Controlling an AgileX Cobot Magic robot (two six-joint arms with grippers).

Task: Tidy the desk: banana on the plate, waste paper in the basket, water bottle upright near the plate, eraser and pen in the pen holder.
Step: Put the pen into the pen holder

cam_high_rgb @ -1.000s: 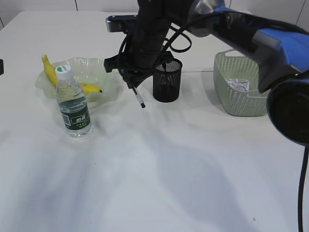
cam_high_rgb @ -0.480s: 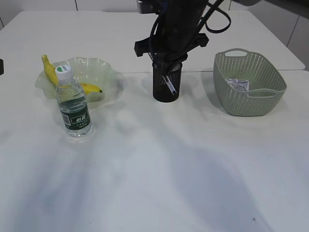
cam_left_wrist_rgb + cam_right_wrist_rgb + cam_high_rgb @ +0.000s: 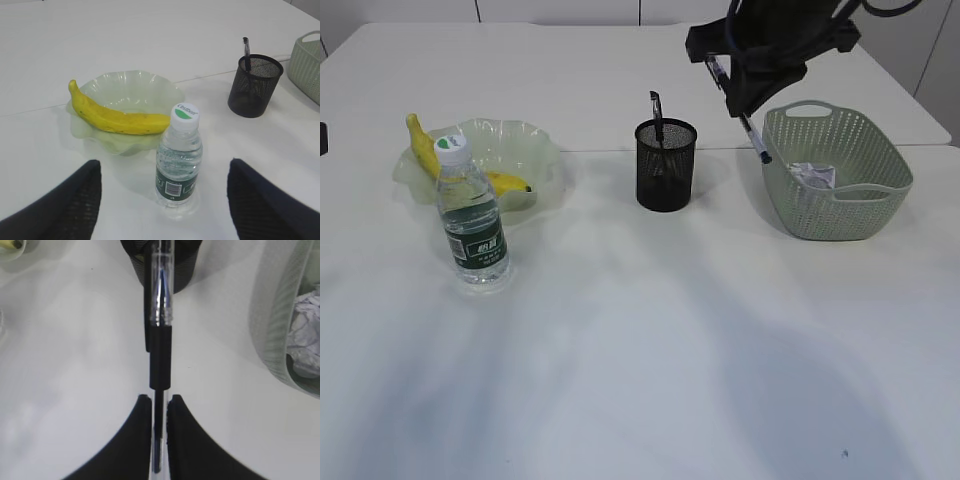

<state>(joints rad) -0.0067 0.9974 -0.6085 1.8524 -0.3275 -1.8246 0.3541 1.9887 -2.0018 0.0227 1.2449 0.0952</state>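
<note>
Ahead of the left gripper's spread jaws the yellow banana lies on the ruffled green glass plate, while the right gripper, clamped on a clear pen, has swung past the black mesh pen holder, delivery pending.

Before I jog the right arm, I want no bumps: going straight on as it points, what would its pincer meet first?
Probably the bare tabletop: the right pincer, shut on a pen, points at it, though depth is unclear.
</note>
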